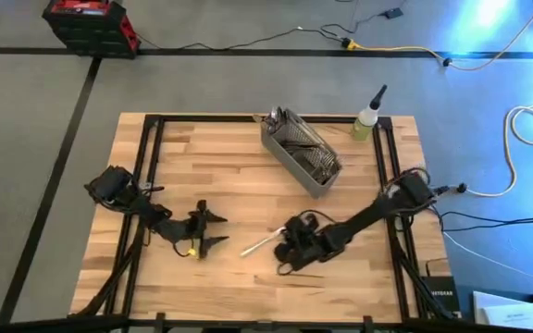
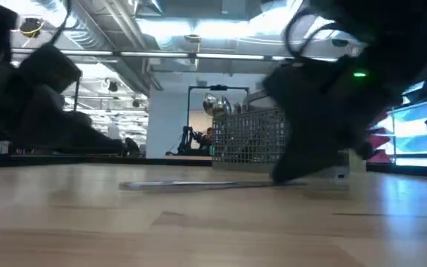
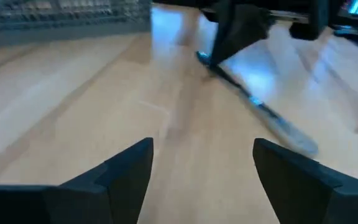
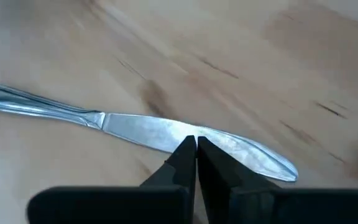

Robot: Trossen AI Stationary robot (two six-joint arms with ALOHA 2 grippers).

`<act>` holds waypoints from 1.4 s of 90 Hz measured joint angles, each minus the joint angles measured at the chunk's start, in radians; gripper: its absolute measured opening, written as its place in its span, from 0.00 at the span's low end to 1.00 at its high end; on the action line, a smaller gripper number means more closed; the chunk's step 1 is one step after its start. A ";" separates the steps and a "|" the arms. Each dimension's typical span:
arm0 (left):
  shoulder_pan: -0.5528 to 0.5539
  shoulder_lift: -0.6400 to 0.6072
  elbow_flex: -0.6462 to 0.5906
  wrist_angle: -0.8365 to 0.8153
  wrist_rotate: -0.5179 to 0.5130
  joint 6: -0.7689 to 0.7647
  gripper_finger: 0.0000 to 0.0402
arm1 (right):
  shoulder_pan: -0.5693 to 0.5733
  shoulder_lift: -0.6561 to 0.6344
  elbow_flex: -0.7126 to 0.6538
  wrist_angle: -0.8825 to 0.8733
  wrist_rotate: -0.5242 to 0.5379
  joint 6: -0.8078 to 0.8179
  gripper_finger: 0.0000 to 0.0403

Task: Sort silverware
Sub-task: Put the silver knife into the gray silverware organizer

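One piece of silverware, a silver table knife [image 1: 261, 243] [image 4: 135, 127], lies flat on the wooden table near its middle front. My right gripper [image 1: 284, 238] [image 4: 196, 140] is shut, with its tips at the knife's blade. My left gripper [image 1: 213, 229] [image 3: 204, 149] stands open to the left of the knife and low over the table, with nothing between its fingers. The knife's handle end [image 3: 291, 134] points toward it. More silverware [image 1: 285, 120] stands in the grey mesh basket [image 1: 301, 153] at the far middle. My right gripper has its shut fingertips [image 4: 188, 149] on the flat of the knife's blade [image 4: 166, 134], about midway along the blade. They slant down from the table's right side. The blade is not between the fingers. The knife lies flat on the table along its whole length.
A small bottle with a dark nozzle [image 1: 368, 116] stands at the far edge, right of the basket. Black frame rails [image 1: 151, 157] run along the table's left and right sides. Bare wood lies between the basket and the grippers.
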 joint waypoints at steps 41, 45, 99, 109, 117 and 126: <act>-0.366 0.000 0.029 -0.052 -0.278 -0.195 0.65 | -0.009 0.135 0.183 -0.005 0.024 -0.034 0.00; -0.366 0.000 0.048 -0.095 -0.305 -0.195 0.65 | -0.009 0.135 0.188 -0.005 0.020 -0.036 0.00; -0.280 0.001 0.305 -0.706 -0.239 -0.429 0.65 | -0.009 0.138 0.210 0.008 0.045 0.076 0.00; -0.262 0.002 0.332 -0.700 -0.204 -0.389 0.65 | -0.009 0.138 0.211 0.020 0.055 0.077 0.00; -0.262 0.002 0.355 -0.702 -0.199 -0.350 0.65 | -0.009 0.138 0.211 0.021 0.072 0.083 0.00; -0.264 0.002 0.364 -0.705 -0.199 -0.332 0.65 | -0.009 0.138 0.211 0.022 0.078 0.087 0.00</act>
